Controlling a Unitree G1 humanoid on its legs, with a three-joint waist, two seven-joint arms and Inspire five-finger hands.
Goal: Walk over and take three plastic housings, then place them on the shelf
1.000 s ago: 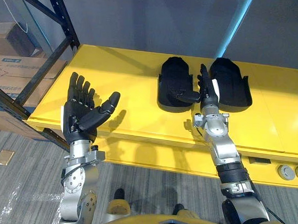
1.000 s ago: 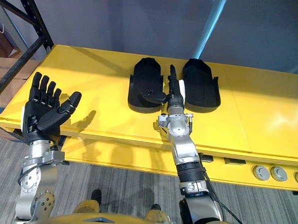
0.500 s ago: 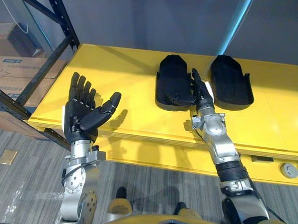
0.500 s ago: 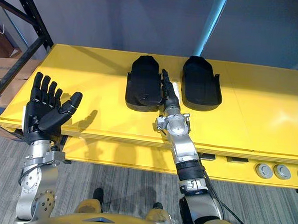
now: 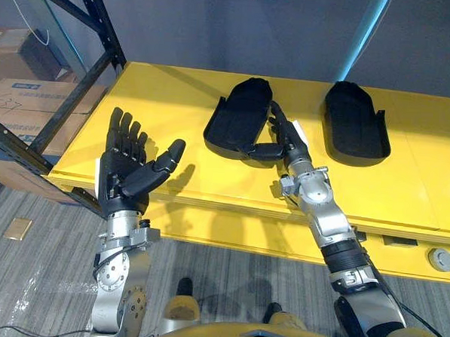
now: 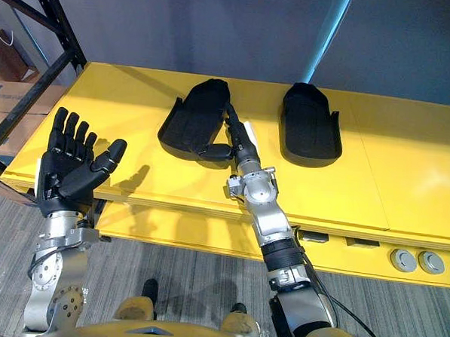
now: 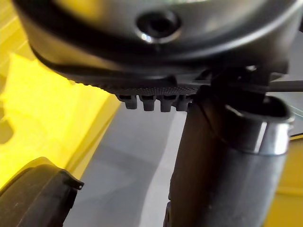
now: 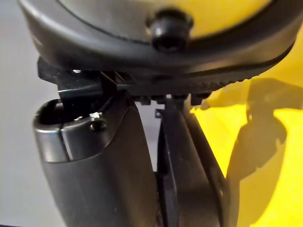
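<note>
Yellow bench [image 5: 175,105] carries black left housing [image 5: 235,118], askew, & right housing [image 5: 353,130], well apart. Right robot hand [image 5: 288,142] rests open against left housing's right side. Left robot hand [image 5: 123,171] spread open, empty, near bench's front edge.

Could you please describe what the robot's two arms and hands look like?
Both arms are jointed silver-grey metal segments. The left hand and right hand are black with ridged fingers, each with a white strip along one edge. The right arm carries a ribbed black band further down.
</note>
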